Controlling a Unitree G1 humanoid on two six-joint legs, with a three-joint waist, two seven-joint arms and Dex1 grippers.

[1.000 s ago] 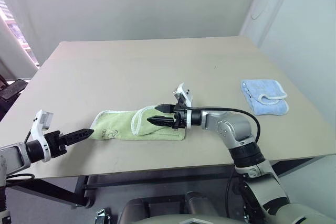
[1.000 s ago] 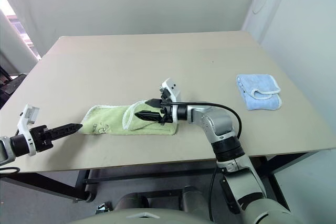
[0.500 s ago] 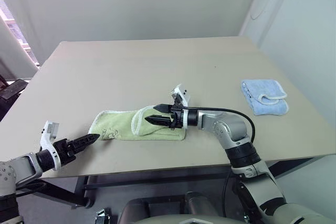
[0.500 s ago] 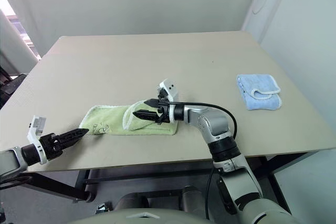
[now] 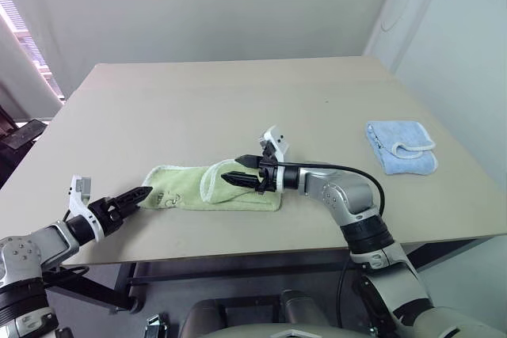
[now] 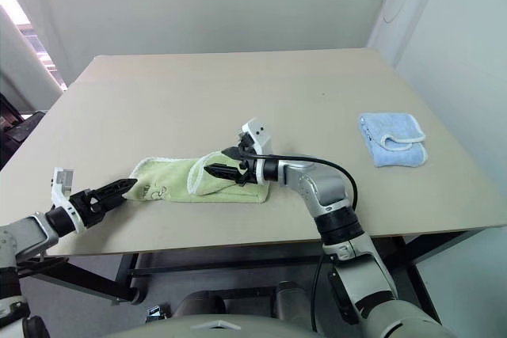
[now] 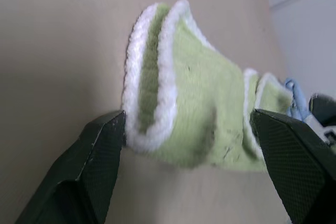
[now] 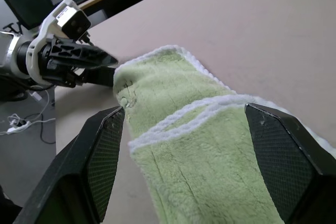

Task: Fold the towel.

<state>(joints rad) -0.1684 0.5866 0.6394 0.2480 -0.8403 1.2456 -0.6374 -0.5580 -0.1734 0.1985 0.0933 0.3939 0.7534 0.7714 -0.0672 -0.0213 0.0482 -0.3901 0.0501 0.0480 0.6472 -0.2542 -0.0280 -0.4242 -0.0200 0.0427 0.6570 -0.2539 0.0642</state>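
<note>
While folded, towel (image 5: pixel 207 189) lengthwise left-right.

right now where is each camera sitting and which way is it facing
Left and right eye views: on the head, looking forward and down over the table; both arms show, with the towel and a blue cloth.
Left wrist view: along the open left gripper at the towel's near end.
Right wrist view: along the open right gripper over the towel's folded edge, facing the left gripper.
Shared: every view shows the towel.
</note>
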